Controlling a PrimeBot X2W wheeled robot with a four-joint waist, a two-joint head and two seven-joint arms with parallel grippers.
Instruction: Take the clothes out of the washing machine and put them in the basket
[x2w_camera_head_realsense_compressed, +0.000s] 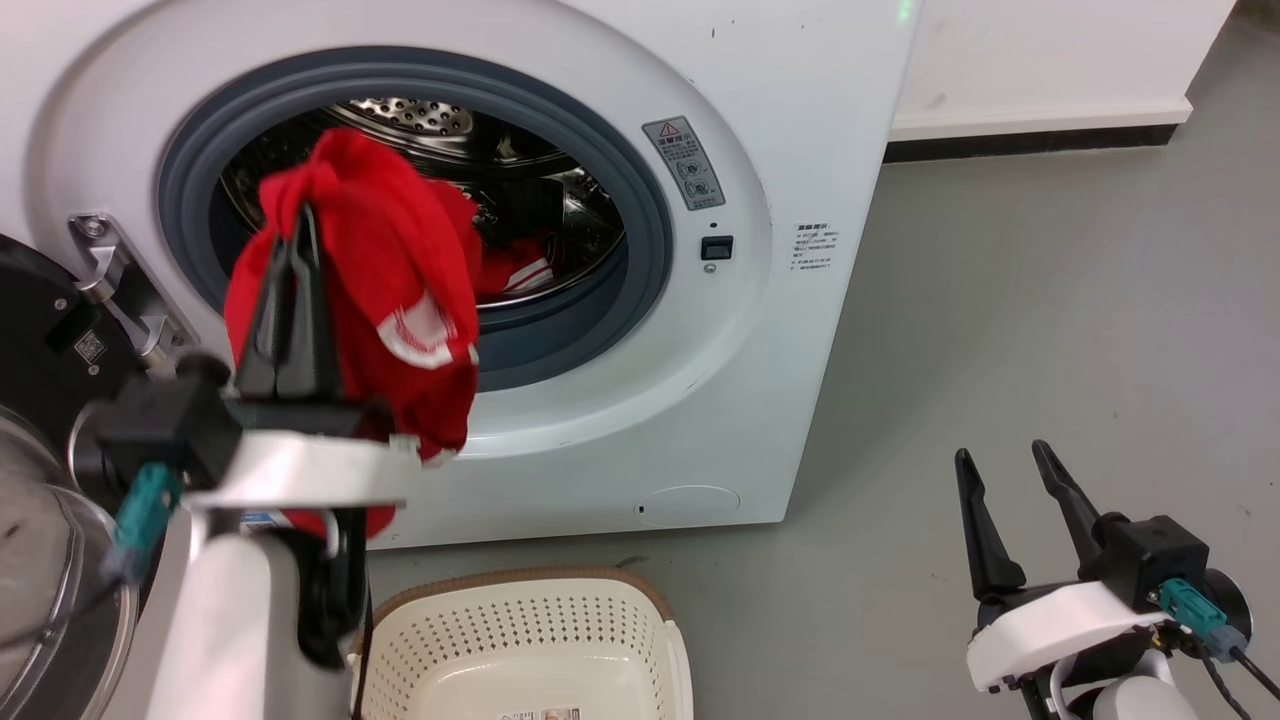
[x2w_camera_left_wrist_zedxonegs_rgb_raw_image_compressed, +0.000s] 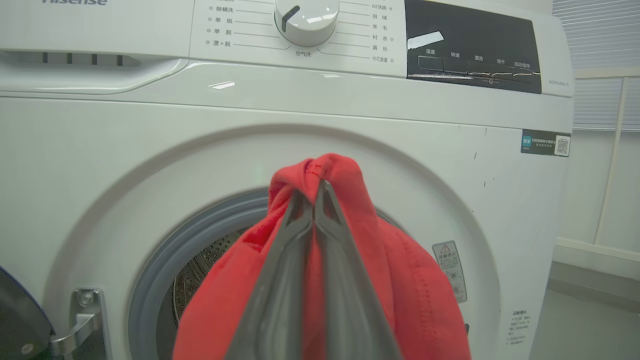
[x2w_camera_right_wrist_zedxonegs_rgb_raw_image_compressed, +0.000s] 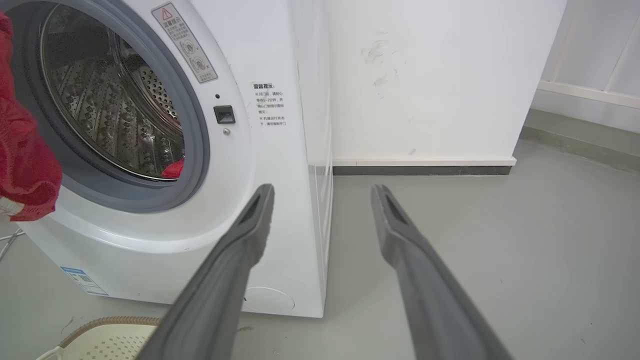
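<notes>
Left pincer (x2w_camera_head_realsense_compressed: 303, 215) clamped on red garment (x2w_camera_head_realsense_compressed: 400, 290) before washing machine (x2w_camera_head_realsense_compressed: 800, 120); right pincer (x2w_camera_head_realsense_compressed: 1001, 450) apart over grey floor (x2w_camera_head_realsense_compressed: 1050, 300).

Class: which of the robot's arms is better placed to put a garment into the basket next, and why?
Left. The left pincer is shut on a red garment before the washing machine, with the basket close by; the right pincer is open, empty, over the floor.
</notes>
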